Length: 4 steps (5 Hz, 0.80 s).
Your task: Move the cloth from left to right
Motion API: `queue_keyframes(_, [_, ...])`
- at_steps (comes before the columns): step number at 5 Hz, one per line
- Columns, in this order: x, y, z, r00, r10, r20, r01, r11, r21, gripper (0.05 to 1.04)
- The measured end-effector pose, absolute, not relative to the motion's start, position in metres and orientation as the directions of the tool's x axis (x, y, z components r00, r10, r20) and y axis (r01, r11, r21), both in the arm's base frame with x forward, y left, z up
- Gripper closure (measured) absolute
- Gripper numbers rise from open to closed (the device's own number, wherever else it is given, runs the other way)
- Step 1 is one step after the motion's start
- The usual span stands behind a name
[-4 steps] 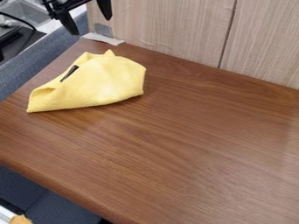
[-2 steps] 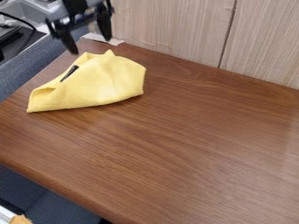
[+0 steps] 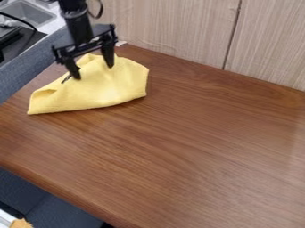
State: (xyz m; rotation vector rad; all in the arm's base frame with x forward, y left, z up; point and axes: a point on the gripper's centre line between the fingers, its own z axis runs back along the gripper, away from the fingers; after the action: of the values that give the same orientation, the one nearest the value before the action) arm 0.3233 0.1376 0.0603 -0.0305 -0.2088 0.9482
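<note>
Open, its two black fingers spread apart and pointing down, the hand [image 3: 93,72] hangs over the far part of the yellow cloth [image 3: 110,87] at the far left of the worktop [image 3: 191,133]. From this angle I cannot tell whether the fingertips touch the fabric. Above the hand, the black arm [image 3: 79,24] comes in from the far left. The cloth lies in a loose, folded heap, one corner drawn out toward the near left and its broad, rounded side turned to the right; a small dark mark [image 3: 66,79] sits on it by the left finger. Brown wood grain runs across the worktop. Along the far edge stands a pale wood-grain panel [image 3: 173,26] with a dark upright seam. Beyond the left edge is a blue-grey padded surface [image 3: 30,62], and farther off a metal sink [image 3: 30,12]. Dark blue upholstery [image 3: 30,193] shows below the near left edge, beside a small orange-brown thing [image 3: 21,223].
</note>
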Motion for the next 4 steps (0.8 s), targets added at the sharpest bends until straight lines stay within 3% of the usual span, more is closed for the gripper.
queue_keyframes(1, [0.314, 0.150, 0.036, 0.526, 0.831, 0.178, -0.840, 0.540, -0.039, 0.083])
queue_keyframes(2, [0.314, 0.151, 0.020, 0.520, 0.837, 0.170, -0.848, 0.530, -0.022, 0.083])
queue_keyframes(4, [0.314, 0.147, 0.016, 0.488, 0.856, 0.170, -0.864, 0.502, -0.048, 0.083])
